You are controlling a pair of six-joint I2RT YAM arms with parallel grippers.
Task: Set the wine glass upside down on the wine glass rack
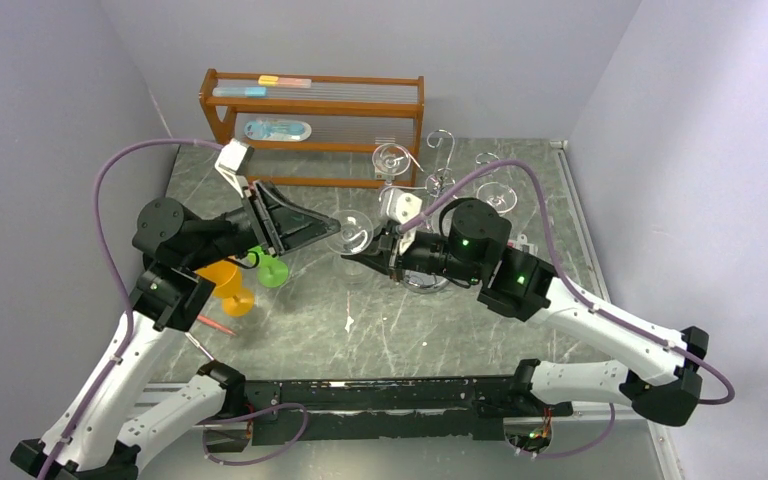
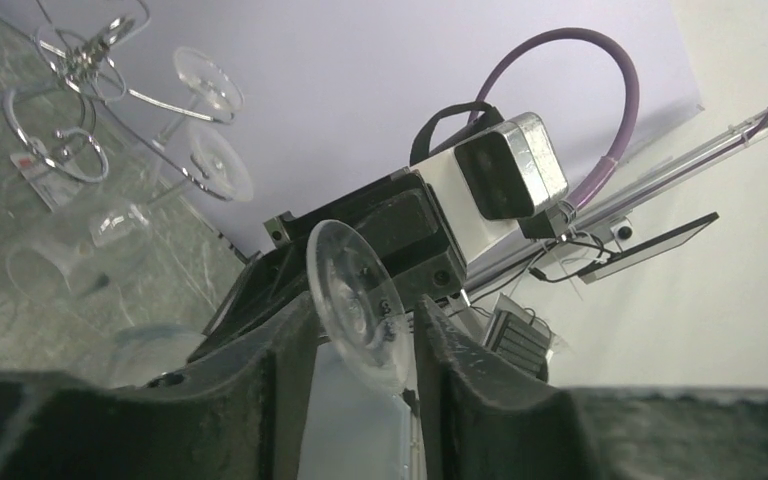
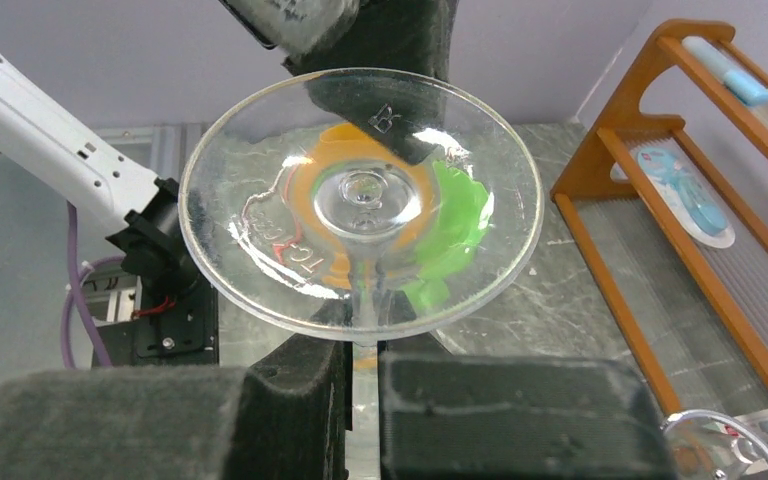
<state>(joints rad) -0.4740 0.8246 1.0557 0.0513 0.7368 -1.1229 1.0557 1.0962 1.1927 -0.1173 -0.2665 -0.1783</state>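
Observation:
A clear wine glass [image 1: 356, 232] hangs in mid-air between my two grippers, above the middle of the table. My right gripper [image 1: 362, 257] is shut on its stem [image 3: 364, 300], and the round foot [image 3: 250, 215] faces the right wrist camera. In the left wrist view that foot [image 2: 352, 295] stands between my left gripper's [image 2: 360, 315] fingers [image 2: 450, 370], which sit close on either side with a thin gap showing. The chrome wine glass rack [image 1: 440, 178] stands behind the right arm, with two clear glasses [image 1: 392, 158] hanging on it; its base is hidden.
A brown wooden shelf unit [image 1: 310, 115] stands at the back. An orange plastic glass [image 1: 228, 285] and a green one [image 1: 272, 268] lie under the left arm, with a thin red stick [image 1: 215, 325] nearby. The rack's curled arms [image 2: 80, 60] show at the left wrist view's top left.

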